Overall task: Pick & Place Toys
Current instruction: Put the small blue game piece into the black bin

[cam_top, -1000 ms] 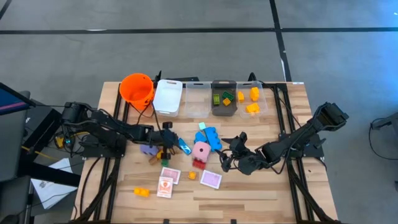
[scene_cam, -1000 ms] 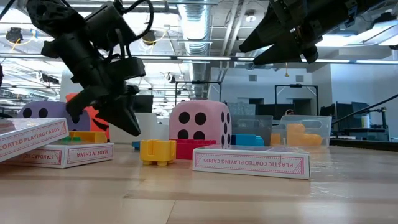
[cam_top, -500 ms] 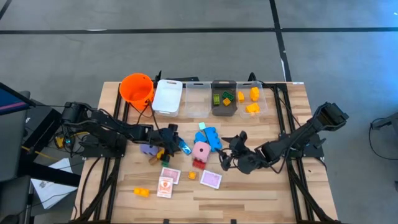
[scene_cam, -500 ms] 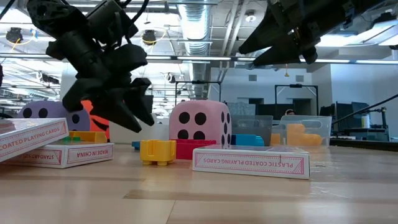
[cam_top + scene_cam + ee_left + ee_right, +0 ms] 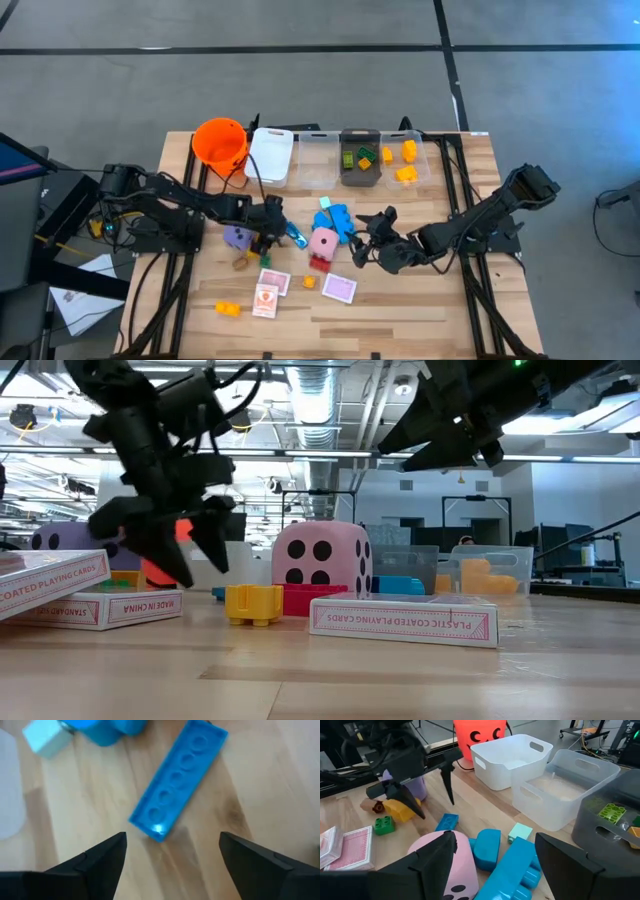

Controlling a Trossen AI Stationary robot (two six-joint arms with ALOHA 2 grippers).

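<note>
Over on the left, the left gripper (image 5: pixel 281 228) hangs with its jaws wide and holds nothing, right above a flat blue brick (image 5: pixel 178 779) lying on the wood table (image 5: pixel 440 300). A purple die (image 5: pixel 237 237) sits beside it, with pink cards (image 5: pixel 267 291) nearer the front edge. In the middle, a pink die (image 5: pixel 322 242) touches big blue bricks (image 5: pixel 342 222). To the right, the right gripper (image 5: pixel 358 243) hovers, jaws partly apart and empty.
</note>
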